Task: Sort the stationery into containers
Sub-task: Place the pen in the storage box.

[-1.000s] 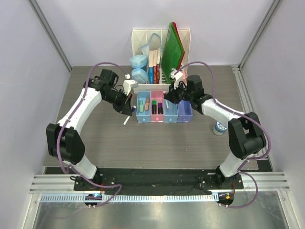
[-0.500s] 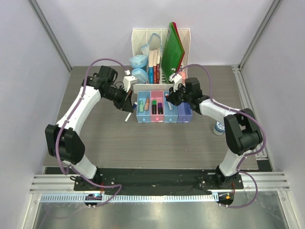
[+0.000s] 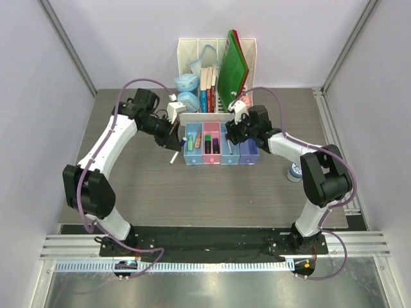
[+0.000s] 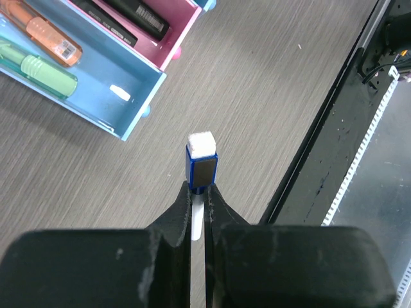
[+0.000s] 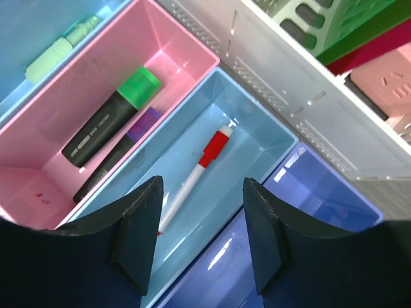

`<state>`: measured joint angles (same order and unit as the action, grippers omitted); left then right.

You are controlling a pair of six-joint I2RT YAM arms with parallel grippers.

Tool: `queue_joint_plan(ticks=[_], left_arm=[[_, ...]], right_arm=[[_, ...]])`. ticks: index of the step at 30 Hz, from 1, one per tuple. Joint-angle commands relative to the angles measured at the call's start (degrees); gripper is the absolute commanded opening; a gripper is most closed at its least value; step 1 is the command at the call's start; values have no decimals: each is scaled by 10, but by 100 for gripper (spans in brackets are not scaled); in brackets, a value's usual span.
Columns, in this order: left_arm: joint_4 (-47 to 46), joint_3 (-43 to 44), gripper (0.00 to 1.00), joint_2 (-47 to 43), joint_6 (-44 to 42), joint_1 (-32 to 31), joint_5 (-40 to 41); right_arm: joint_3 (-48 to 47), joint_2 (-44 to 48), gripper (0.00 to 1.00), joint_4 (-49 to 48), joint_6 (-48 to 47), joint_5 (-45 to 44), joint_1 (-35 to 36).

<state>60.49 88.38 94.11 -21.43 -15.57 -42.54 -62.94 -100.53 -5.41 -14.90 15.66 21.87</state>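
Left gripper point(image 4: 199, 191): mine, shut tight on the blue-capped pen point(image 4: 201, 160), cap end pointing out, over the table point(image 4: 289, 96) just beside the end blue tray point(image 4: 96, 96).
Right gripper point(image 5: 200, 192): my jaws stand apart, holding nothing, above the inner blue tray point(image 5: 257, 138).
Red-capped pen point(image 5: 192, 183): lying loose in the inner blue tray.
Pink tray point(image 5: 173, 54): green-ended marker point(image 5: 109, 122), purple-ended marker point(image 5: 112, 163).
End blue tray: highlighter point(image 4: 42, 70), orange piece point(image 4: 48, 38).

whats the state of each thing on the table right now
left gripper, shut on blue-capped pen
right gripper, open above light blue tray
red-capped pen, lying free in that tray
pink tray, holds two black markers
purple tray, nothing seen inside
round pot, on the table, outside the trays
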Motion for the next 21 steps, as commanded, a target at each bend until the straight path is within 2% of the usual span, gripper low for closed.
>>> queue_joint_plan(ticks=[1, 5, 8, 13, 21], left_arm=[[-42, 14, 0, 7, 24, 3, -33], [-127, 14, 0, 27, 95, -9, -54], [-218, 14, 0, 50, 177, -24, -76], [-359, 26, 0, 115, 300, -64, -97], [-520, 97, 0, 242, 487, -82, -129]], right_arm=[[-47, 54, 58, 47, -8, -12, 0], [-106, 112, 59, 227, -40, 25, 3], [-105, 174, 60, 289, -65, 11, 3], [-3, 304, 67, 308, -134, -43, 1], [109, 406, 71, 329, -171, -44, -27]])
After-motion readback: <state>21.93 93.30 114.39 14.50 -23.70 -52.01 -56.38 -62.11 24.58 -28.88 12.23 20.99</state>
